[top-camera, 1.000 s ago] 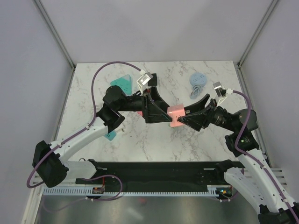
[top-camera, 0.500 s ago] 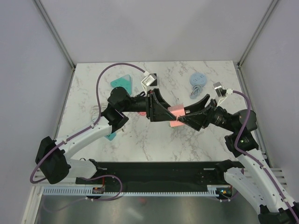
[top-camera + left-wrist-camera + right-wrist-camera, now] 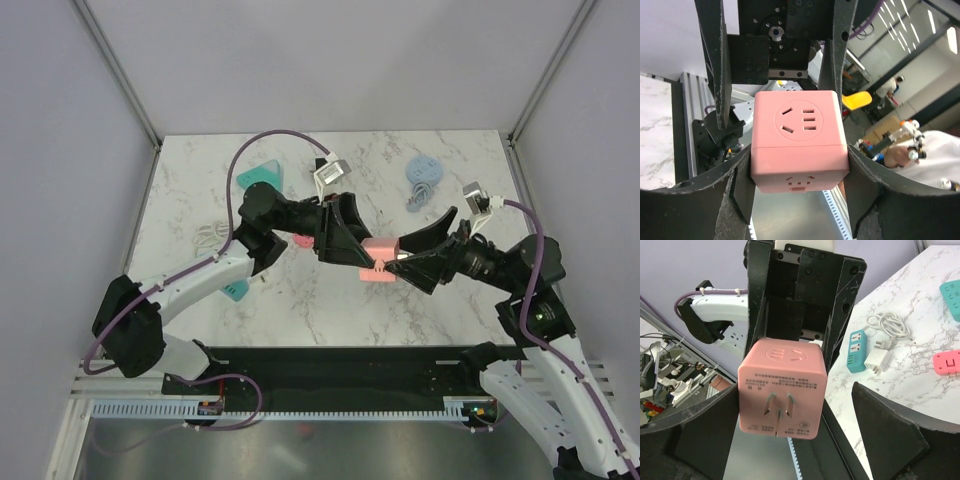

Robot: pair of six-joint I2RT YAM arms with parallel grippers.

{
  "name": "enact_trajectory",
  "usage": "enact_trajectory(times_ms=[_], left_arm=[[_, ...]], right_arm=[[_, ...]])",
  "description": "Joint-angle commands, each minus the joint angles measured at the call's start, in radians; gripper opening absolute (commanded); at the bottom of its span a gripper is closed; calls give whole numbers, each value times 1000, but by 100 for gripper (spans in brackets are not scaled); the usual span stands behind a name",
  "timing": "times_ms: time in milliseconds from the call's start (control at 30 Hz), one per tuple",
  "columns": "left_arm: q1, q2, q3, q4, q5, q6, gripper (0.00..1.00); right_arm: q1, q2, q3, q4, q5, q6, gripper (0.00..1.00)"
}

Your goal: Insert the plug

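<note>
The pink cube (image 3: 799, 145) is smooth, matt plastic; its three prongs (image 3: 777, 412) are bare metal with a dull shine; the fingers (image 3: 690, 200) of the left gripper (image 3: 799, 165) are black matt plastic, faintly grainy, scuffed pale along the edges; the desk (image 3: 300, 300) is white and marble-patterned, smooth with a soft sheen; a teal power strip (image 3: 858, 350) and a white charger (image 3: 878, 361) towards its left edge look like smooth plastic.

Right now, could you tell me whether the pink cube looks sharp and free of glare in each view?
Left wrist: pink cube sharp, no glare, room behind blurred. Right wrist: cube and prongs crisp. Top view: evenly lit, cube small but clear.
</note>
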Motion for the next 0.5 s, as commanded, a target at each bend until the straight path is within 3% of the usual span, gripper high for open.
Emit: enact_trajectory(times_ms=[0,200,467], left_arm=[[16,32,89,308,133,-184,2],[16,62,157,300,152,-218,2],[18,47,169,136,135,-95,2]], right_arm=[[2,-20,95,-122,41,-18,98],[3,-46,167,-160,23,-23,98],[3,-41,224,-182,6,-51,98]])
